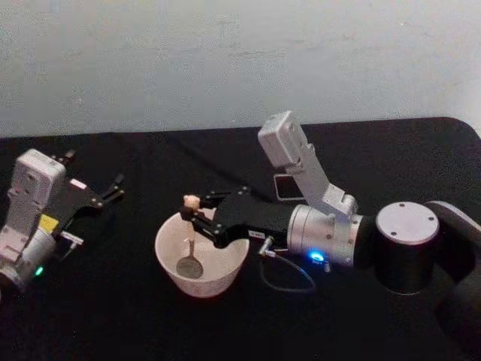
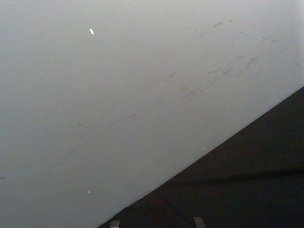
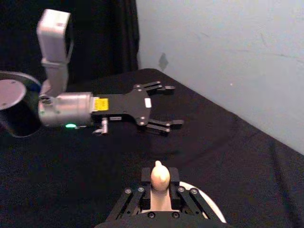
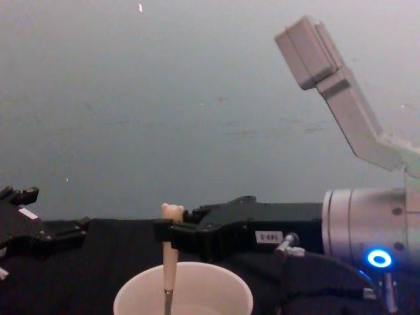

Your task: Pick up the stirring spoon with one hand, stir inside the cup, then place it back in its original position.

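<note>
I see the right gripper (image 1: 192, 210) reaching in from the right, level over the near-left part of the cup (image 1: 204, 287). Its fingers are pinched on the handle of the spoon (image 1: 191, 242), just under the small bear head. The spoon hangs nearly upright, with its cream handle at the top and its thin neck running down inside the rim. The shiny round bowl is low in the cup, near the bottom, though I cannot tell whether it touches. From the chest camera, the spoon (image 4: 170, 257) drops straight into the cup (image 4: 220, 292), with the right gripper (image 4: 169, 231) clamped across it above the rim. From the right wrist, the bear head (image 3: 160, 175) pokes up between the fingers and an arc of the cup (image 3: 210, 205) shows beyond it.

The left gripper (image 1: 115, 188) sits well off to the left, low over the black table (image 1: 113, 308), with its fingers spread and nothing between them. The right wrist camera also shows that left gripper (image 3: 170, 106) spread apart.

A small dark square holder (image 1: 285, 186) stands behind the right arm, apart from the cup
</note>
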`<state>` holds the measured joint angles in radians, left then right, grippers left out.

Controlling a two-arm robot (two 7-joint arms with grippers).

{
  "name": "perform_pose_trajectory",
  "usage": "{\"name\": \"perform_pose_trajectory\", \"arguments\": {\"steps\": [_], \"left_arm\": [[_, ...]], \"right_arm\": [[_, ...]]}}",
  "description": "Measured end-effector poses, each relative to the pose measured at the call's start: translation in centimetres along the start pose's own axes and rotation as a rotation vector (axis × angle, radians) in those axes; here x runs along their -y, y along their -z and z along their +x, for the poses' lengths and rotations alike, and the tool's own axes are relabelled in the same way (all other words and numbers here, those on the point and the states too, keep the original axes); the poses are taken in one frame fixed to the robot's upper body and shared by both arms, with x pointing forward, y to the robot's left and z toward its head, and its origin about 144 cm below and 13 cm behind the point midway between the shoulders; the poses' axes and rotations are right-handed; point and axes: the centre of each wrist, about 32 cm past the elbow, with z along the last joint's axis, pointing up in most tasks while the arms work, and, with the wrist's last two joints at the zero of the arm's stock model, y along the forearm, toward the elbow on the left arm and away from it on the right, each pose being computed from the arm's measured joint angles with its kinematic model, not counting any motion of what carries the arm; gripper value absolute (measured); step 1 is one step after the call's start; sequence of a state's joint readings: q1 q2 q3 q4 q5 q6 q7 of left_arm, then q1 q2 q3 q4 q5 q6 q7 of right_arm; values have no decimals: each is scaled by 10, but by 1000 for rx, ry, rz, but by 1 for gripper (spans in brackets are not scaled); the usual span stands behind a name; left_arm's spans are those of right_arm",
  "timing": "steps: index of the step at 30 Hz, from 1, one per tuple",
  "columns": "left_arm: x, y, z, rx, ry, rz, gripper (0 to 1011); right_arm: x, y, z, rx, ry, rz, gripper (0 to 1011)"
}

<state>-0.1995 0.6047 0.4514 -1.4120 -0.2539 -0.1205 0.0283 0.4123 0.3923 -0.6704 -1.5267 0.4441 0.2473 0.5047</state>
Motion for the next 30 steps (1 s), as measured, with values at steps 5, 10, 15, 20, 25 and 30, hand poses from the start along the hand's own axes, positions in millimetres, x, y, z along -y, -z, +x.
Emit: {"name": "perform_pose_trajectory", "arguments": {"steps": [5, 10, 15, 20, 25, 30], "left_arm": [[0, 0, 0, 0, 0, 0, 1001], [0, 0, 0, 0, 0, 0, 1001], [0, 0, 0, 0, 0, 0, 1002], [0, 0, 0, 0, 0, 0, 1001], [0, 0, 0, 0, 0, 0, 1001], [0, 0, 0, 0, 0, 0, 1001]], "right_arm": [[-3, -2, 8, -8, 35, 4, 213], [2, -4, 15, -11, 61, 9, 213], [12, -4, 20, -12, 74, 14, 213], [23, -3, 21, -16, 66, 19, 213], [37, -4, 20, -21, 49, 22, 213], [47, -5, 18, -21, 25, 23, 213]]}}
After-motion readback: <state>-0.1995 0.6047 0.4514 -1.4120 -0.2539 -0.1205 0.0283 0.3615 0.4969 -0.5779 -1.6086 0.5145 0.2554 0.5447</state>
